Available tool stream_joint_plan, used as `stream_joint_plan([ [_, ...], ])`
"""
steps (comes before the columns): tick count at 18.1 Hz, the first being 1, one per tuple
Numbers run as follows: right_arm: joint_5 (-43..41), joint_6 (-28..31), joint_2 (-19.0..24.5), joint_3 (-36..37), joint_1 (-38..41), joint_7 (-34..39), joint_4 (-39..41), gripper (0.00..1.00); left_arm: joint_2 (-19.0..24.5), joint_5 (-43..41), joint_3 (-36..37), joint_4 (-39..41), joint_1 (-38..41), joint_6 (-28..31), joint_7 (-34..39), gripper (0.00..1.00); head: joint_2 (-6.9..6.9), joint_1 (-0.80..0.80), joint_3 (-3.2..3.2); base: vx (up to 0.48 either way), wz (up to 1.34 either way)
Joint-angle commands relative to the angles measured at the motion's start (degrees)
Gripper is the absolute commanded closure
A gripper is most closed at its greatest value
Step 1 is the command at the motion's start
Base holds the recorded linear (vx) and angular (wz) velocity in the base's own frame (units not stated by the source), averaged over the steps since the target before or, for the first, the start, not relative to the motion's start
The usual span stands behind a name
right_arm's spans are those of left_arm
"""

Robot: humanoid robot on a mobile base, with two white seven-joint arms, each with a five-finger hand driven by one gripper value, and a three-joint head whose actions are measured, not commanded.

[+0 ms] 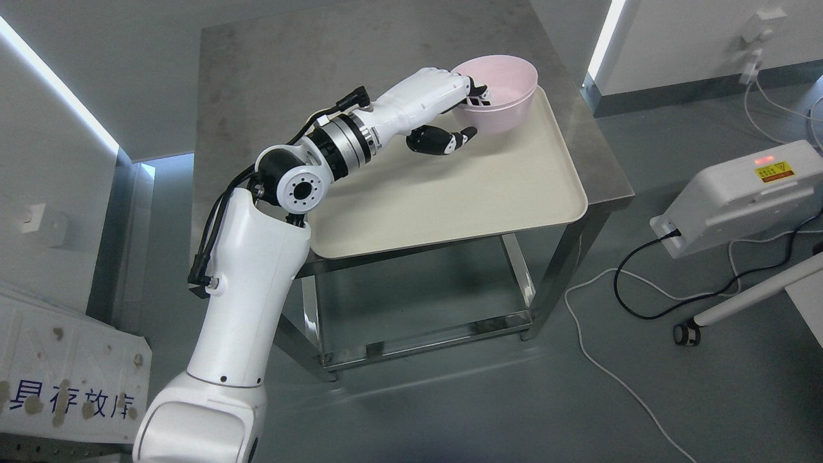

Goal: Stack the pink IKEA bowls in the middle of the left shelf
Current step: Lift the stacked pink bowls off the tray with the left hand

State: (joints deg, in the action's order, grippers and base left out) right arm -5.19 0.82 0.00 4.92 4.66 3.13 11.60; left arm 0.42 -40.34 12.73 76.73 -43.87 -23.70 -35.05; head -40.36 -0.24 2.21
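At far left, against the wall, a white panel (64, 360) with blue characters lay tilted on the floor. Left arm rose from the lower left and reached across a steel worktop (270, 71). On the worktop sat a cream tray (450, 199). Left hand (460, 106) gripped the near rim of two nested pink bowls (501, 90): fingers (479, 96) hooked inside the rim, thumb (450, 140) below and outside. Bowls stood at the tray's far right corner; whether lifted or resting, could not tell. Further right, on the floor, a white box (739, 193) with a red light and yellow label, cables (617, 283) trailing from it.
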Motion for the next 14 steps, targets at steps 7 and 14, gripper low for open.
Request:
stream_joint_plan([
  [7, 0.0, 0.1, -1.0, 0.0, 0.0, 0.4, 0.0, 0.0, 0.6, 11.4, -17.0, 18.8, 14.3, -8.5, -3.6, 0.95, 0.0, 0.0, 0.0, 0.001, -0.01],
  [14, 0.0, 0.1, -1.0, 0.0, 0.0, 0.3, 0.0, 0.0, 0.6, 11.9, -19.7, 19.4, 15.5, -10.0, -3.4, 0.95, 0.0, 0.0, 0.0, -0.011, 0.01],
])
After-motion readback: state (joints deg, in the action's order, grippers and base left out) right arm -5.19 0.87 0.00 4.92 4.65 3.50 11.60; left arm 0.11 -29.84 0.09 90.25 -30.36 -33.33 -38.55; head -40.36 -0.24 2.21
